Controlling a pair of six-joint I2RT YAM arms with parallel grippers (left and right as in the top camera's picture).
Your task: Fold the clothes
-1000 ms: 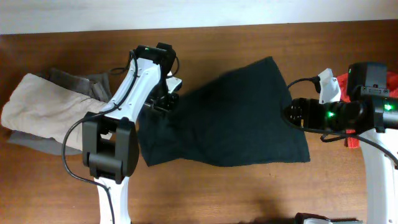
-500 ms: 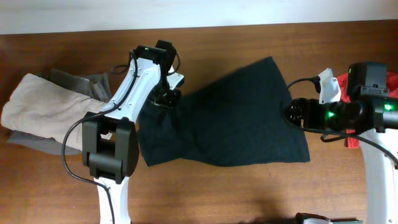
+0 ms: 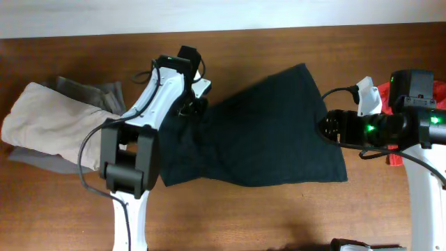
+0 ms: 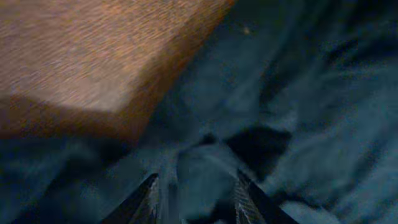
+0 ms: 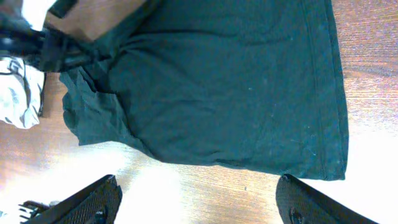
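The left tool (image 4: 198,186) is closing on a ridge of the black T-shirt (image 3: 272,132), which lies spread mid-desk (image 3: 279,216). Over the last second it has swung slightly toward the far edge, reaching for the shirt's left edge, probably to straighten it before folding. The right tool (image 5: 196,186) gapes empty by the right hem. The left wrist view is blurred, and the right arm mostly hides the red garment (image 3: 439,89).
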